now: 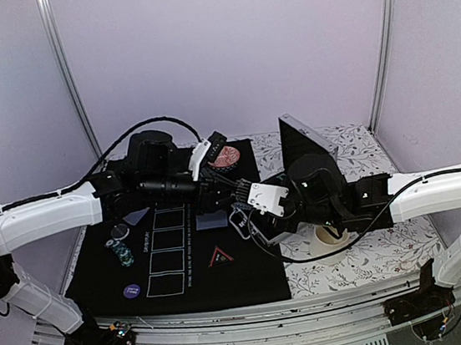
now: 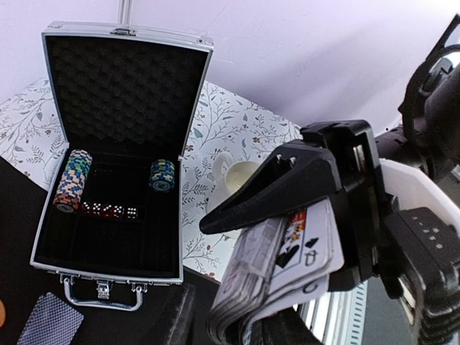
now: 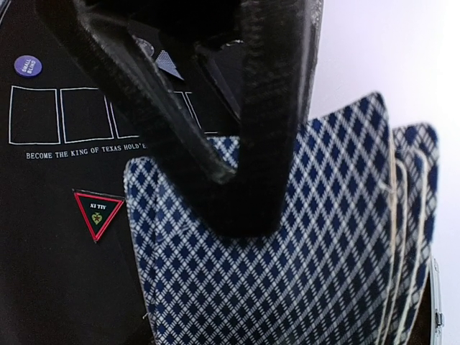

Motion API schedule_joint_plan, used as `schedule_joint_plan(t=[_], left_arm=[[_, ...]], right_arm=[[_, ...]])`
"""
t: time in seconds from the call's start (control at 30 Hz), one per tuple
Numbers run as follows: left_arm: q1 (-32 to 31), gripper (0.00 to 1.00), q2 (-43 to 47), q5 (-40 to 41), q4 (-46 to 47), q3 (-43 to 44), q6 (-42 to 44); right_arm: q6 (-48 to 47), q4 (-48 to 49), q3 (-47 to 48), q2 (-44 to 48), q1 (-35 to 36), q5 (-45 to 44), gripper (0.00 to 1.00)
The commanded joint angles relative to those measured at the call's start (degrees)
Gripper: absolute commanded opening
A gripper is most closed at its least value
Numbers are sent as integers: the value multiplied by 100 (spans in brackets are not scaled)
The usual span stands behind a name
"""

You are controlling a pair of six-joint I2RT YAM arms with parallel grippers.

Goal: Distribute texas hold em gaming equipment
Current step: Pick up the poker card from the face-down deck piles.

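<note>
Cards (image 2: 280,266) hang as a fanned deck above the middle of the desk (image 1: 367,257), clamped by the right gripper (image 3: 241,208), probably so the left gripper (image 1: 219,192) beside it can peel one off; whether that one is open or clenched, I cannot tell

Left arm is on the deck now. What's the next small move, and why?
Probably slide the top card off the deck toward the mat's outlined boxes. The left gripper has its tips on that card's back, the right gripper clamps the deck, and the boxes look unfilled.
</note>
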State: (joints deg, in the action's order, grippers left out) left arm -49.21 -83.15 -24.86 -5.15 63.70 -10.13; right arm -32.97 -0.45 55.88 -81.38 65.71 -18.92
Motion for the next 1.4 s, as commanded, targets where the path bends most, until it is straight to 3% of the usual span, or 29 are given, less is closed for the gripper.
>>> schedule_joint_plan(t=[0.0, 0.17, 0.4, 0.63, 0.9, 1.13, 1.37], left_arm=[[69, 32, -44, -304, 257, -59, -141], [70, 19, -87, -452, 188, -30, -119], [66, 18, 112, 13, -142, -95, 6], [65, 24, 167, 210, -314, -69, 42], [68, 40, 275, 138, -239, -102, 34], [76, 62, 353, -239, -44, -107, -15], [190, 67, 684, -67, -70, -248, -64]], right_arm=[[24, 125, 71, -23, 52, 151, 45], [11, 138, 81, 10, 49, 121, 45], [1, 115, -1, 95, 55, 70, 45], [-8, 108, 33, 89, 53, 72, 45], [-16, 106, 44, 64, 51, 88, 45], [-43, 111, 48, 61, 48, 90, 45], [-41, 110, 20, 68, 47, 96, 45]])
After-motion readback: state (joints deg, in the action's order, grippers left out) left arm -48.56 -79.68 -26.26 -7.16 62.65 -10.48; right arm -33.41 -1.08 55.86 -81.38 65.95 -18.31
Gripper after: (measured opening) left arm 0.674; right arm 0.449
